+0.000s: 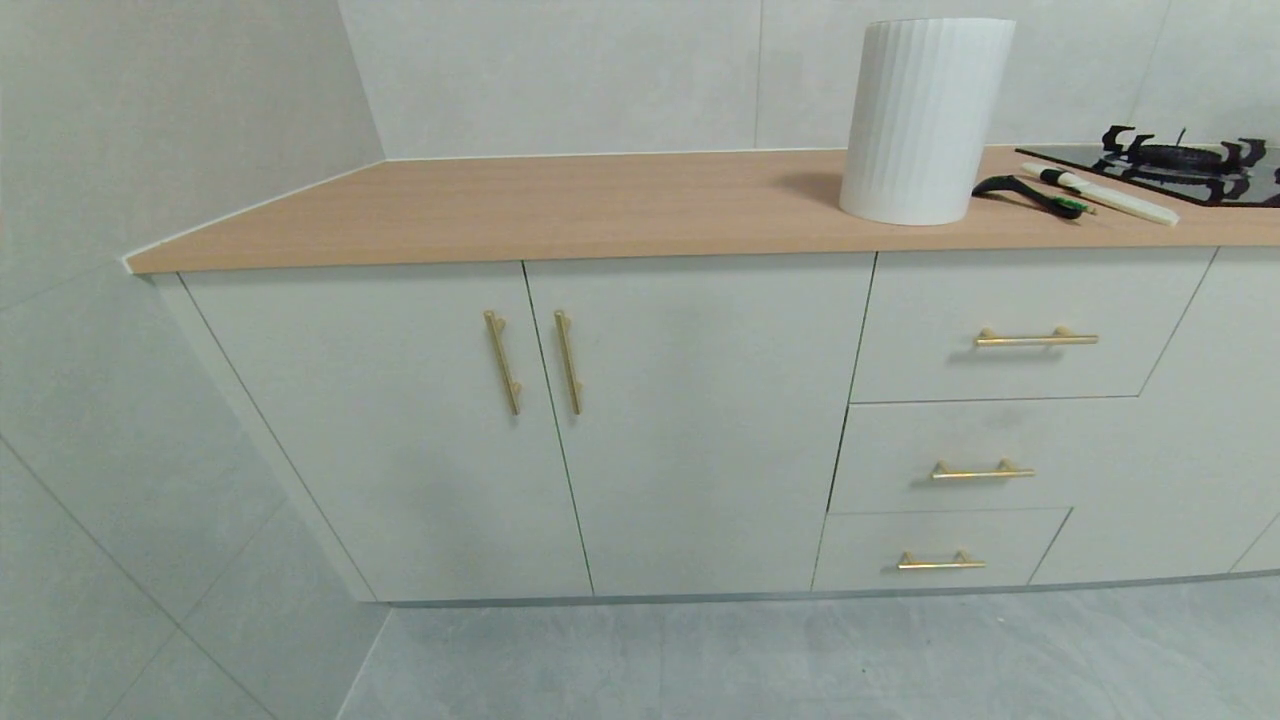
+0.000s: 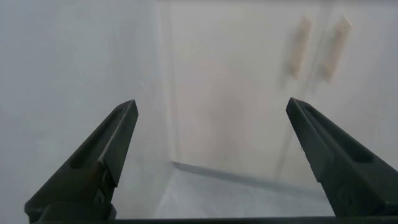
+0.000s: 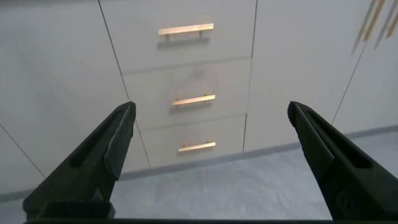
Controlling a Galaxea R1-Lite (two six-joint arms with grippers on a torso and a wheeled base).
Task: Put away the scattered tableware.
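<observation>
Scattered tableware lies on the wooden countertop at the right: a black utensil with a green tip and a long white utensil beside it. A tall white ribbed holder stands just left of them. My left gripper is open, low down, facing the cabinet doors and the floor. My right gripper is open too, facing the stack of three drawers, well below the counter. Nothing sits between the fingers of either one.
A black gas hob sits at the counter's far right. Below are two cabinet doors with gold handles and three drawers with gold handles. A tiled wall closes the left side. Grey tiled floor lies in front.
</observation>
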